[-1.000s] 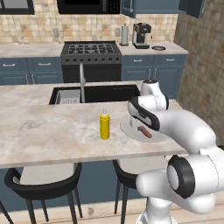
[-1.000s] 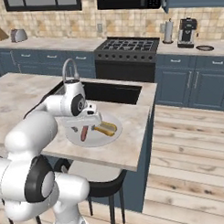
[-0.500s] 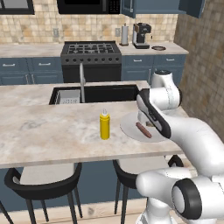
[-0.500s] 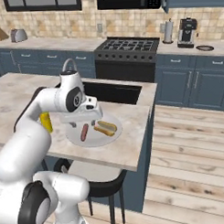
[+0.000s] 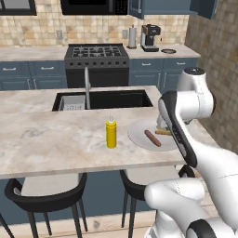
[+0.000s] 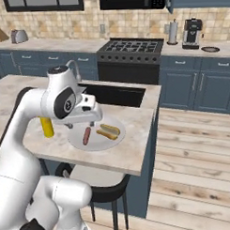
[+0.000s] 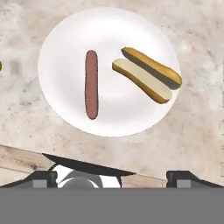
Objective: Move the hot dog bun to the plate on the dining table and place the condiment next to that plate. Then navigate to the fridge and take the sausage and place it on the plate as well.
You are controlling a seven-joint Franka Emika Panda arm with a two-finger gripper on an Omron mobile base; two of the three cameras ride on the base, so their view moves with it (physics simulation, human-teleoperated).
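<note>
fingers: spread wide, empty, above the counter's near edge
sausage: reddish-brown cylindrical sausage lies on round pale plate, directly ahead of fingers, long axis pointing away
bun: split tan hot dog bun beside it, apart
bottle: yellow squeeze bottle just beside plate

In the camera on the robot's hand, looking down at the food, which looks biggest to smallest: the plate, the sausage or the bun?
1. The plate, by far the largest; both foods lie within its rim.
2. The hot dog bun, clearly wider than the sausage.
3. The sausage, the thinnest.

In length, bun and sausage look about alike, so only their bulk separates them.
</note>
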